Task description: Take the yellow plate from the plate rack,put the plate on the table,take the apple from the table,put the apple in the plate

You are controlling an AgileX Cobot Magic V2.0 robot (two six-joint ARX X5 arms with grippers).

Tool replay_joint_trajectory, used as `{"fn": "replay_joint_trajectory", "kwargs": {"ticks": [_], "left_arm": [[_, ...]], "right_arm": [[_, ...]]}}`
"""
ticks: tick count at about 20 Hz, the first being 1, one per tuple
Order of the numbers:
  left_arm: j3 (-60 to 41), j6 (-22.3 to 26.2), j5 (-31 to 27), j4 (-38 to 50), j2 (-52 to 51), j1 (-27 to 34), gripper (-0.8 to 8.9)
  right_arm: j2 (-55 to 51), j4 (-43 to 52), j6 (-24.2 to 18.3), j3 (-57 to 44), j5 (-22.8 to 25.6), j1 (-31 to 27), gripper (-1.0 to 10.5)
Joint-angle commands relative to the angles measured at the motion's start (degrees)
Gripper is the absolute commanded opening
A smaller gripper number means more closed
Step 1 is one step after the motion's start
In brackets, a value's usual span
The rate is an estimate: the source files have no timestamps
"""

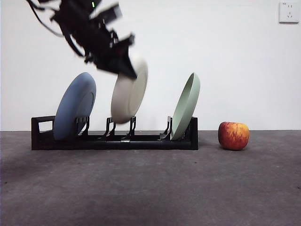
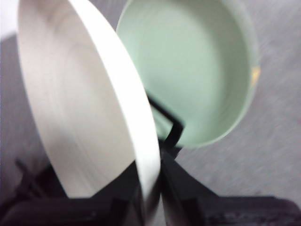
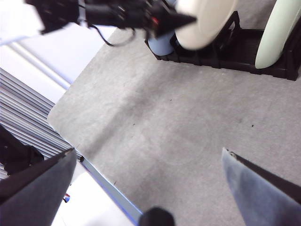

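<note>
My left gripper (image 1: 123, 67) is shut on the top rim of the yellow plate (image 1: 128, 94), a cream round plate. It holds the plate tilted, just above the middle prongs of the black plate rack (image 1: 141, 141). In the left wrist view the plate's rim (image 2: 146, 155) runs down between the jaws. The red apple (image 1: 233, 135) rests on the table (image 1: 150, 188) to the right of the rack. My right gripper (image 3: 150, 188) is open and empty, above bare table away from the rack. It sees the held plate (image 3: 207, 19) and the left gripper (image 3: 176, 20).
A blue plate (image 1: 75, 106) leans in the rack's left slot by the loop handle (image 1: 43, 126). A pale green plate (image 1: 186, 106) leans in the right slot and also shows in the left wrist view (image 2: 197, 70). The table's edge (image 3: 108, 186) shows in the right wrist view.
</note>
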Motion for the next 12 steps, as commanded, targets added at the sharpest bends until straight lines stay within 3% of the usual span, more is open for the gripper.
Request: {"fn": "replay_joint_trajectory", "kwargs": {"ticks": [1, 5, 8, 12], "left_arm": [[0.22, -1.33, 1.09, -0.35, -3.91, -0.55, -0.08], [0.22, -1.51, 1.07, -5.42, -12.44, -1.09, -0.08], [0.22, 2.78, 0.61, -13.81, -19.37, -2.82, -0.08], [0.22, 11.08, -10.08, -28.35, -26.14, -9.92, -0.07]], "right_arm": [[0.04, 0.35, -0.37, 0.15, -0.15, 0.13, 6.0], [0.04, 0.35, -0.37, 0.15, -0.15, 0.13, 6.0], [0.04, 0.35, -0.37, 0.15, -0.17, 0.13, 6.0], [0.04, 0.35, -0.39, 0.15, -0.17, 0.13, 6.0]]}}
